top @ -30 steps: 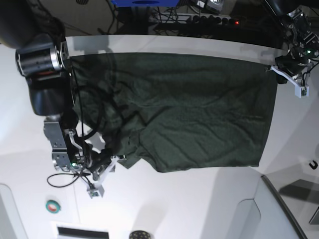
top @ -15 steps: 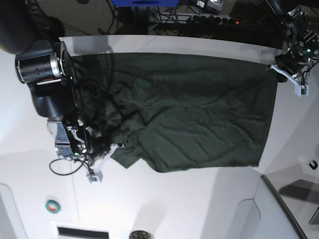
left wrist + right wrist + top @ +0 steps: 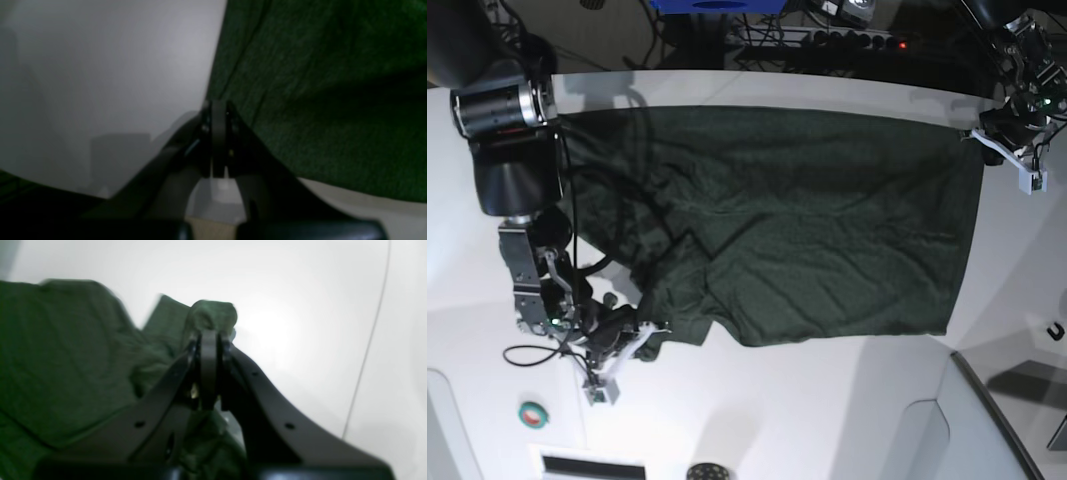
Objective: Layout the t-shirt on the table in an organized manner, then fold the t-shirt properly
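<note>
The dark green t-shirt (image 3: pixel 807 215) lies spread and wrinkled over the white table (image 3: pixel 827 410), bunched on its left side. My right gripper (image 3: pixel 649 333) is at the shirt's lower left edge. The right wrist view shows this gripper (image 3: pixel 209 335) shut on a pinched lump of green cloth (image 3: pixel 213 311). My left gripper (image 3: pixel 983 140) is at the shirt's far right corner. In the left wrist view its jaws (image 3: pixel 218 108) are shut right at the t-shirt's edge (image 3: pixel 317 100), over bare table (image 3: pixel 116 66).
A round green and red roll of tape lies on the table, and a black cable (image 3: pixel 532 355) hangs from the right arm's wrist. A power strip (image 3: pixel 827 38) and wires sit behind the table's far edge. A thin dark seam (image 3: pixel 367 340) crosses the tabletop. A grey panel (image 3: pixel 997 420) stands front right.
My right gripper has shut on the shirt's lower left edge, with the cloth in it. The left arm has not moved.
</note>
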Motion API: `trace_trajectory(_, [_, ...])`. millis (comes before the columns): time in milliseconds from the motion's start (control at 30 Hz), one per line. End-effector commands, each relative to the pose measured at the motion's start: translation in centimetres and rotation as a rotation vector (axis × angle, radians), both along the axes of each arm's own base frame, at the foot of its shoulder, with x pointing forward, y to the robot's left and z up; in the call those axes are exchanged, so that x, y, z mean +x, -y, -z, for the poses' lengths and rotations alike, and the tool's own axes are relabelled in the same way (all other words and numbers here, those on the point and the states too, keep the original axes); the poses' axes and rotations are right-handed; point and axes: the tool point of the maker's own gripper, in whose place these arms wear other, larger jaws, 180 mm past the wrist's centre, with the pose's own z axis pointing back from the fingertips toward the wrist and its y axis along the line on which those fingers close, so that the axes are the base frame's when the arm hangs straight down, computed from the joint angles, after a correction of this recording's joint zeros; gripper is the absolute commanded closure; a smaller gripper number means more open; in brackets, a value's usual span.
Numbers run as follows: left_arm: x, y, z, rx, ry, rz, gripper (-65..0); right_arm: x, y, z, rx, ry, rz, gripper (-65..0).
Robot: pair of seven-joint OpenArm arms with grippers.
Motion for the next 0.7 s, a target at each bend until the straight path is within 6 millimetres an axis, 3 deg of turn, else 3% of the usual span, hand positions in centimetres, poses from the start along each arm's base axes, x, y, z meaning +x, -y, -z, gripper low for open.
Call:
trace_trajectory(0, [0.7, -1.2, -1.4, 0.034, 0.036, 0.002, 0.0, 1.8, -0.5, -3.3, 0.022, 0.095, -0.003, -0.2])
trace_trajectory(367, [0.9, -1.3, -1.6, 0.037, 0.041, 0.002, 0.0, 1.1, -2.7, -11.1, 0.051, 0.334, -0.061, -0.2])
trace_trajectory(567, [1.2, -1.7, -2.1, 0.051, 0.047, 0.007, 0.0, -1.6, -5.6, -12.2, 0.075, 0.335, -0.154, -0.2])
trace_trajectory(667, [1.3, -2.3, -2.5, 0.062, 0.050, 0.008, 0.0, -4.2, -9.1, -12.0, 0.088, 0.331, -0.268, -0.2])
